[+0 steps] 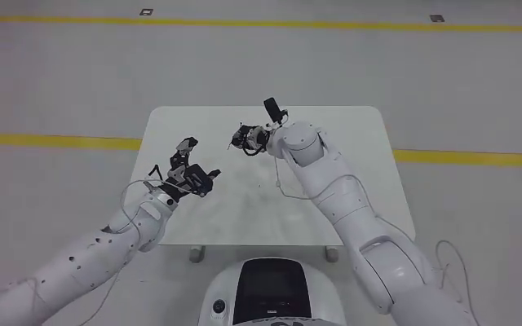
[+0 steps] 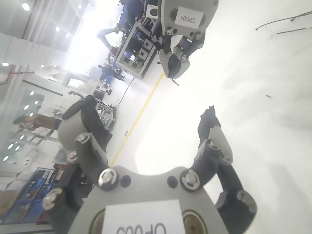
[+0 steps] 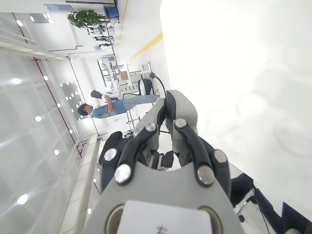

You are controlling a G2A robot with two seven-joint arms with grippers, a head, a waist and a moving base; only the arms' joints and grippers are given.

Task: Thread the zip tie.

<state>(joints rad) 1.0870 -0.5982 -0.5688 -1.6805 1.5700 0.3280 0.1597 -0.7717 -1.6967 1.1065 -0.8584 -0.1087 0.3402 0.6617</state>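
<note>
White table [image 1: 245, 216] lies under both my arms, on a grey floor. Nearest me, over the table's left half, my left gripper [image 1: 201, 160] hangs in the air with its fingers [image 2: 210, 120] spread wide and nothing between them. A little farther and to the right, near the table's middle, my right gripper [image 2: 174, 70] faces it, just apart, its fingers pressed together on the zip tie [image 2: 175, 81]; a short dark end of it pokes out past the tips. Two thin dark strands [image 2: 280, 23] lie flat on the tabletop, side by side, well apart from both grippers. Beyond the far edge a yellow line [image 1: 245, 22] crosses the floor.
</note>
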